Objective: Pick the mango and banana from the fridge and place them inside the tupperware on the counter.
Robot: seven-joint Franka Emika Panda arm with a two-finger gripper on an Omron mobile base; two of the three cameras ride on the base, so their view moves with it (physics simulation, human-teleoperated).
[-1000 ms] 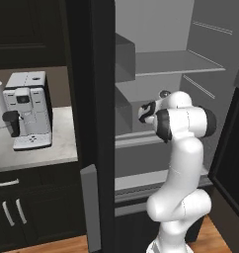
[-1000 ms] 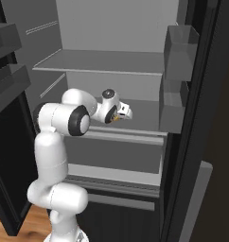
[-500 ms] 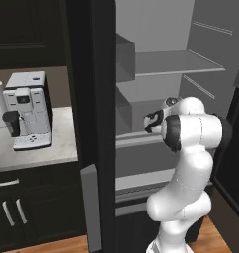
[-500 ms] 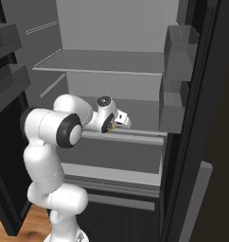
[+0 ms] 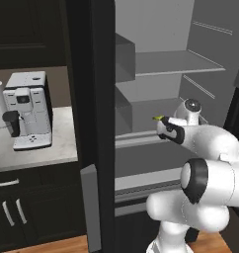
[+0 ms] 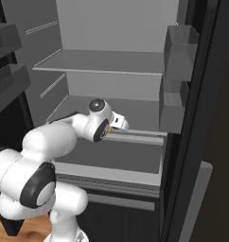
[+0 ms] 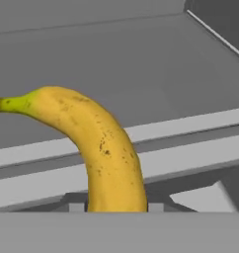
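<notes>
Fridge (image 6: pixel 111 61) shelf, banana (image 7: pixel 99 143) stem left

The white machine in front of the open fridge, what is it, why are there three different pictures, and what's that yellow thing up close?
The white machine is a robot arm on a driving base, in a computer-drawn kitchen. Two pictures come from cameras on the base, one behind the arm to its left and one to its right, so both show the same open fridge from two sides. The third comes from a camera on the arm's hand, looking along its tool.

The yellow thing is a banana. The tool is shut on its lower end, and the green stem tip also pokes out past the hand in the left picture. The banana hangs in front of the grey fridge shelf.

Beside the fridge, the left picture shows a light stone counter with a coffee machine on it.
</notes>
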